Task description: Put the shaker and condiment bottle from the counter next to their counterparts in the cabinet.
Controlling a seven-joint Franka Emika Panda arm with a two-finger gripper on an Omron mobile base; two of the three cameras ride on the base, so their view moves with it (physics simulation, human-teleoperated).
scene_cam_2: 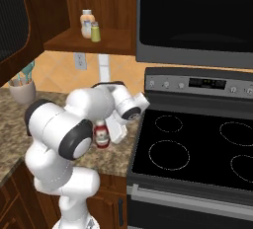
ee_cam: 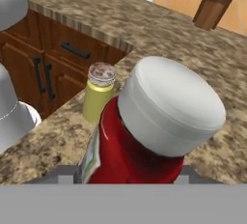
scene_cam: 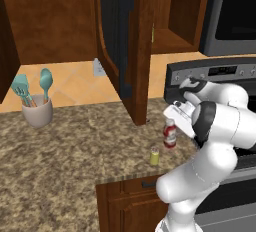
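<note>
The arm is folded, elbow raised, forearm angled downward over the counter's (scene_cam: pixel 60 146) front right corner. The gripper (scene_cam: pixel 170 126) points sideways, tilted somewhat down, its jaws closed around the condiment bottle (scene_cam: pixel 170 135), just below its cap

A kitchen: granite counter (scene_cam: pixel 60 141), wooden cabinets (scene_cam: pixel 137 51), black stove (scene_cam_2: pixel 197 149), utensil crock (scene_cam: pixel 37 111).

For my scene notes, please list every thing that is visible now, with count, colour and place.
condiment bottle: one, red, white cap, upright on counter, at the pincer
shaker: one, yellow-green, grey cap, counter edge near the bottle
counter: one, speckled brown-beige
cabinets: several, reddish-brown, one door open
shelf bottles: two, cabinet shelf
utensil cup: one, pale, teal utensils, left on counter
stove: one, black, right of counter
pincer: one, around the bottle
</note>
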